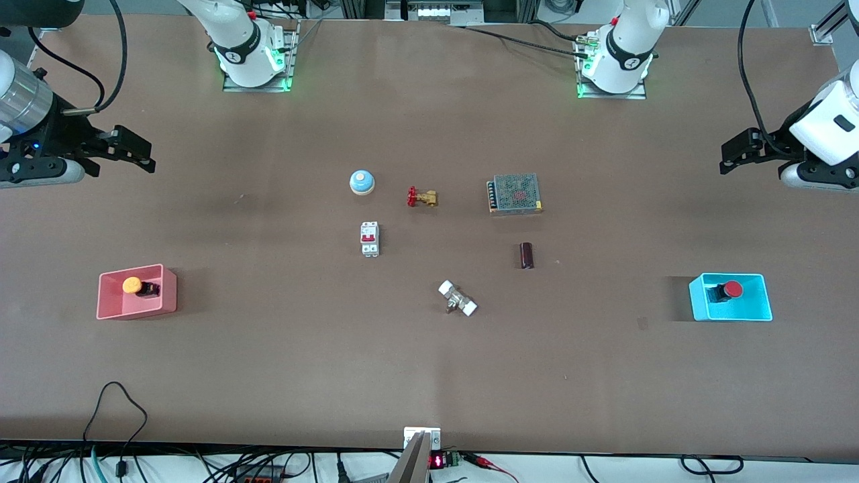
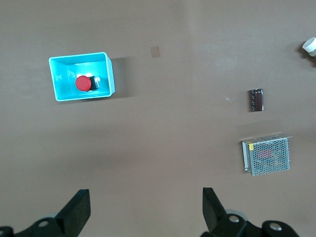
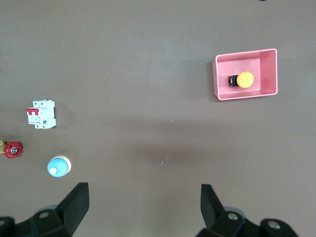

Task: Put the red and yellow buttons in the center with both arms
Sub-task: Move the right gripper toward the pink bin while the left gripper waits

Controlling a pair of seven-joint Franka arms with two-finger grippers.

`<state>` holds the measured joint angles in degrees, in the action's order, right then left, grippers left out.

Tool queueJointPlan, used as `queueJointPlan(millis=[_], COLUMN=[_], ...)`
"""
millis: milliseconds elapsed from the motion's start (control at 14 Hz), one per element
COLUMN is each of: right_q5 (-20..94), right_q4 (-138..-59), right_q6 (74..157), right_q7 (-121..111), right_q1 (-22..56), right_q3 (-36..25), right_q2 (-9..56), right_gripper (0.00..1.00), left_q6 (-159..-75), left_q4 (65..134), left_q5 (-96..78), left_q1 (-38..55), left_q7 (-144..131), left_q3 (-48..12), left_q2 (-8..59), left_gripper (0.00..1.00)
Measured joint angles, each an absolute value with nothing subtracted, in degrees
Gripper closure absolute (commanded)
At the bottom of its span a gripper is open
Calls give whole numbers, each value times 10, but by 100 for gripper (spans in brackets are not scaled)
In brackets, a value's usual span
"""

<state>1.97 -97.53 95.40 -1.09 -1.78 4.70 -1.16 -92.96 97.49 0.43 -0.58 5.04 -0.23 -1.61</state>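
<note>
The yellow button lies in the pink bin at the right arm's end of the table. The red button lies in the cyan bin at the left arm's end. My right gripper hangs open and empty above the bare table, off to the side of the pink bin. My left gripper hangs open and empty above the bare table near the cyan bin. The right wrist view shows the yellow button far from the right gripper. The left wrist view shows the red button far from the left gripper. The brown center holds other parts.
Around the middle stand a blue dome bell, a red-handled brass valve, a white breaker, a meshed power supply, a dark cylinder and a white-ended fitting.
</note>
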Motion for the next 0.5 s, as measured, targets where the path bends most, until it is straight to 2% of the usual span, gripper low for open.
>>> queueJointPlan(millis=[500], right_q5=[20], right_q4=[-976], right_q6=[958], right_q7=[-11], right_q1=[-22], right_q3=[44], right_q2=[-9], right_gripper=[0], left_q6=[-929], left_q4=[975], left_q5=[4], left_q1=[-6], left_q7=[50], left_q3=[0], left_q2=[-16], left_gripper=[0])
